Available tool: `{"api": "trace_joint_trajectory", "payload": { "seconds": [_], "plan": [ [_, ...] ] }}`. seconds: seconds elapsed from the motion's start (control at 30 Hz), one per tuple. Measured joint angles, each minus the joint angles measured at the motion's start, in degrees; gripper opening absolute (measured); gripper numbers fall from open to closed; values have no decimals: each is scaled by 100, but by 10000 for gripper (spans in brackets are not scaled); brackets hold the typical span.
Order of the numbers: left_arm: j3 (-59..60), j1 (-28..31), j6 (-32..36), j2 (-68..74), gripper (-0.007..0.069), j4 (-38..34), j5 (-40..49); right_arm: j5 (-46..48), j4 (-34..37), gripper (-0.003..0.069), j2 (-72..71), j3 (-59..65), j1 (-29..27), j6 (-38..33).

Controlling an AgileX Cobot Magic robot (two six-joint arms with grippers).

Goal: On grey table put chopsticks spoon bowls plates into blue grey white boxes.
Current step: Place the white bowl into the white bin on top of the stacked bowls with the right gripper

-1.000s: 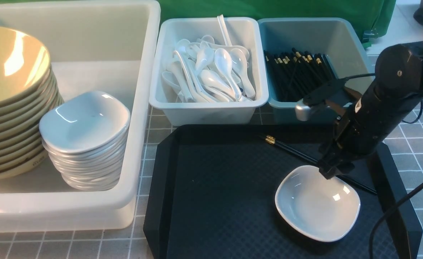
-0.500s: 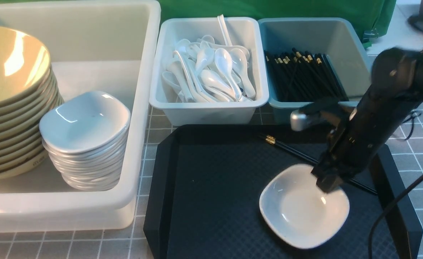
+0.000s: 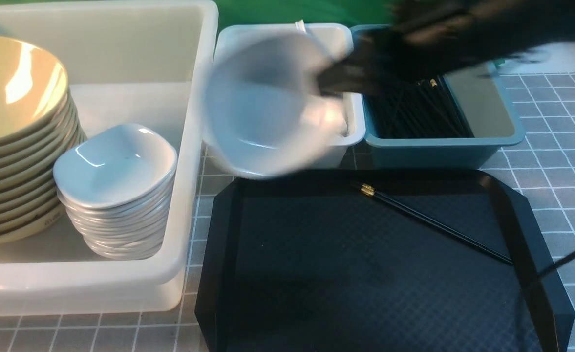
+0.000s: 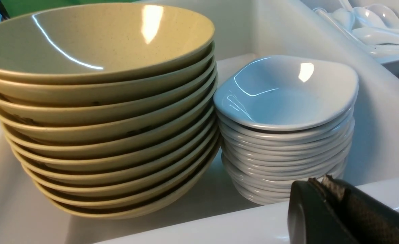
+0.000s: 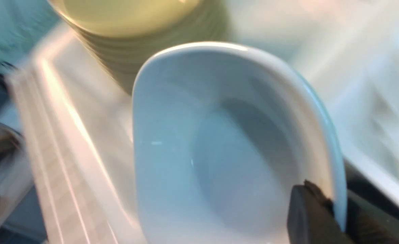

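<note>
Black, textured tray (image 3: 228, 274) lies nearest us, one pair of thin chopsticks (image 3: 434, 222) on it. Our left gripper (image 4: 324, 181) sits pinched together, empty, by the tub (image 3: 189, 146) rim. Above the spoon bin (image 3: 355, 133), our right gripper (image 5: 335, 210) pinches the rim of a glossy rounded-square plate (image 3: 263, 107), blurred in mid-air. We judge this the carry. Next it must centre over the plate stack (image 3: 116, 195) and lower gently.

Front view: I am seeing the right arm (image 3: 463, 44) and its plate (image 3: 267, 105) only as smears; the plate is covering most of the grey-white bin (image 3: 331, 32). The bowl stack (image 3: 18, 137) is running off the left edge, the black tray (image 3: 214, 274) off the bottom. Left wrist view: the left gripper (image 4: 323, 181) is being cropped.
</note>
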Motion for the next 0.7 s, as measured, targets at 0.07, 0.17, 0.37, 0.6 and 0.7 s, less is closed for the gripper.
{"api": "trace_joint_trajectory", "payload": {
  "seconds": [0.07, 0.17, 0.37, 0.6, 0.7],
  "plan": [
    [0, 0, 0, 0, -8, 0, 0, -642, 349, 67, 448, -268, 532, -413],
    [0, 0, 0, 0, -8, 0, 6, -1178, 490, 73, 1104, -706, 944, -642],
    [0, 0, 0, 0, -8, 0, 23, -1275, 362, 308, 2461, -1828, 1147, -546],
    [0, 0, 0, 0, -8, 0, 38, 568, -1194, 514, 2092, -2270, 570, 547],
    [0, 0, 0, 0, -8, 0, 38, 1670, -3060, 517, 1569, -2279, 340, 1491]
  ]
}}
